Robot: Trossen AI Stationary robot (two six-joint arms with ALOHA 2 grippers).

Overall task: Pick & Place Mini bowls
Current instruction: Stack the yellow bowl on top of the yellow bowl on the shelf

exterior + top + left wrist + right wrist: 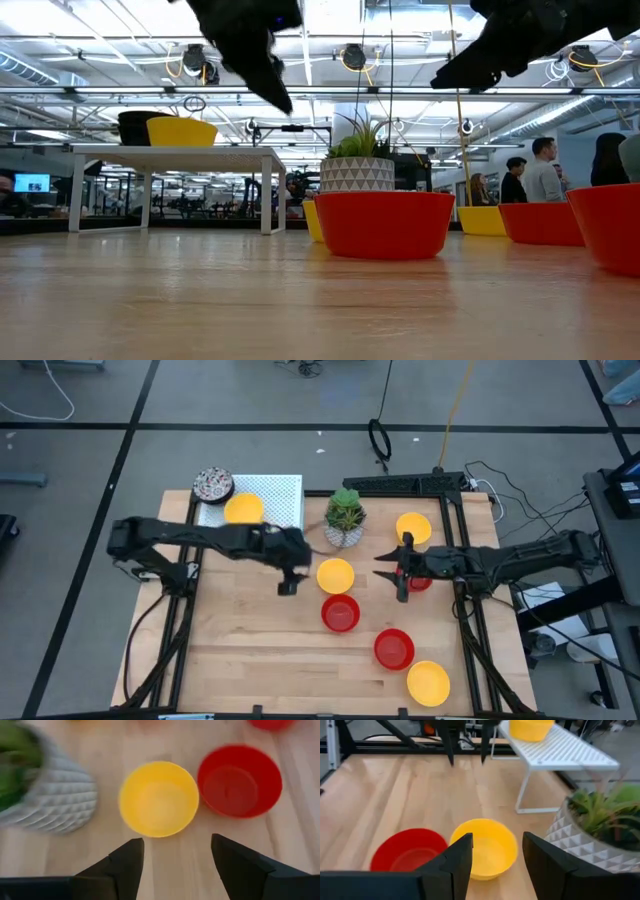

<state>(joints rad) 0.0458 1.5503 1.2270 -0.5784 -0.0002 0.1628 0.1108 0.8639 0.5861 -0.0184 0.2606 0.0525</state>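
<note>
1. Left gripper, mid-frame in the high view, fingers spread and empty, just left of a yellow bowl.
2. Right gripper, right of center, fingers parted, empty, a red bowl beneath the arm.
3. Below the yellow bowl, touching it, a second red bowl.
4. Lower right on the bench: a third red bowl and a yellow one.
5. Upper left on a white rack: a yellow bowl and a patterned bowl.
6. Beside the plant pot, to its right, another yellow bowl.
</note>
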